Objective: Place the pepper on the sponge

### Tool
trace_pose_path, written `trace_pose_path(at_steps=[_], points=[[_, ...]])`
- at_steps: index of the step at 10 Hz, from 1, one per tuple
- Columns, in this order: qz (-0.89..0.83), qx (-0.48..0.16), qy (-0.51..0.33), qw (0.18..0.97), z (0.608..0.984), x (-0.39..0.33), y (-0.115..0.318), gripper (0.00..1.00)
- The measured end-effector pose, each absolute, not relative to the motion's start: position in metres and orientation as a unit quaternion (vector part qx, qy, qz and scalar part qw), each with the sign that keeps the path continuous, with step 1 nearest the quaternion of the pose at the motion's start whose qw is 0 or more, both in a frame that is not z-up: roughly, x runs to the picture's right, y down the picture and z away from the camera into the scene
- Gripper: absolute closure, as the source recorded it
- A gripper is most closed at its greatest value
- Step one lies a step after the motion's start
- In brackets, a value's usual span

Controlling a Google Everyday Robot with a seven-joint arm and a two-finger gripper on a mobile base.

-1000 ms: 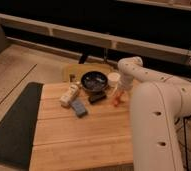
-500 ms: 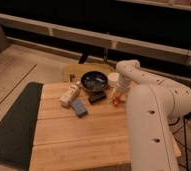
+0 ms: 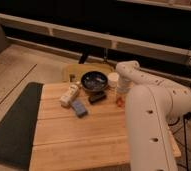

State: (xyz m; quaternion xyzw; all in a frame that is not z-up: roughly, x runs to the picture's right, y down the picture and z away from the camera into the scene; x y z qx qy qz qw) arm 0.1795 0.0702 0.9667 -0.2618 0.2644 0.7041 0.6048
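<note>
The pepper (image 3: 120,102), small and orange-red, lies on the wooden table (image 3: 79,140) near its right side. My gripper (image 3: 121,94) hangs straight down from the white arm, right over the pepper and very close to it. The arm's wrist hides whether it touches the pepper. The sponge (image 3: 79,107), a flat blue-grey block, lies to the left of the pepper, about a hand's width away, with nothing on it.
A dark bowl (image 3: 94,81) stands at the table's back edge, with a small black block (image 3: 96,97) in front of it. A white bottle (image 3: 69,95) lies left of the bowl. My bulky white arm covers the table's right side. A dark mat (image 3: 11,125) lies on the floor to the left.
The wrist has shifted only slightly over the pepper. The pepper, the sponge and the other things stay where they were.
</note>
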Motion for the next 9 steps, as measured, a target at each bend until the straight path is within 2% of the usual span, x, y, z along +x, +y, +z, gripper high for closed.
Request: trace_pose_path(at_steps=[2, 5, 9], points=[[0.712, -0.256, 0.268, 0.597, 0.951, 0.174, 0.06, 1.0], [0.718, -0.249, 0.28, 0.587, 0.91, 0.149, 0.047, 1.0], [0.663, -0.249, 0.239, 0.664, 0.874, 0.06, -0.005, 1.0]])
